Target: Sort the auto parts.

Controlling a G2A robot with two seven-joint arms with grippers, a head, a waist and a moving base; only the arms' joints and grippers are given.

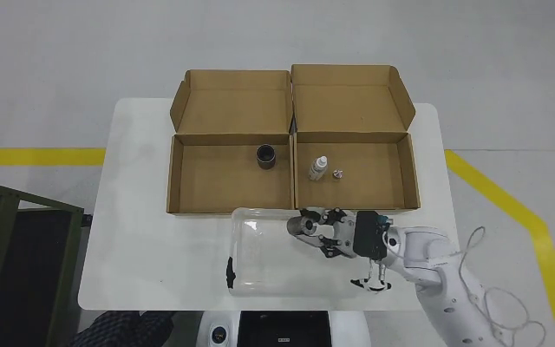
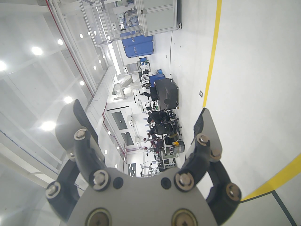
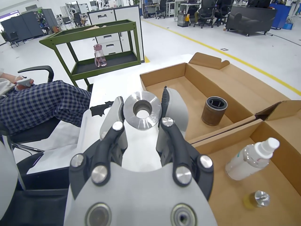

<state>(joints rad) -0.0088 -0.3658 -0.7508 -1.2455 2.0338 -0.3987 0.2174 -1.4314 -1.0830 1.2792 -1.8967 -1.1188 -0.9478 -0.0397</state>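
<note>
My right gripper point(image 3: 142, 114) is shut on a shiny metal ring with a centre hole point(image 3: 142, 112), held above the clear plastic tray point(image 1: 260, 256) near the table's front; in the top view the ring point(image 1: 301, 227) sits at the gripper point(image 1: 308, 230) tip. The left cardboard box point(image 1: 195, 186) holds a dark cylindrical bushing point(image 1: 265, 156) point(image 3: 213, 111). The right box point(image 1: 386, 186) holds a small white spray bottle point(image 1: 318, 167) point(image 3: 251, 159) and a small metal part point(image 1: 339, 173) point(image 3: 258, 198). My left gripper point(image 2: 141, 118) is open, pointing up at the hall with nothing between its fingers.
A small black part point(image 1: 231, 272) lies at the tray's front left corner, and another black-and-white part point(image 1: 373, 279) is fixed to the right arm's wrist. A green cart point(image 3: 94, 45) and a seated person in checked cloth point(image 3: 42, 104) are beside the table.
</note>
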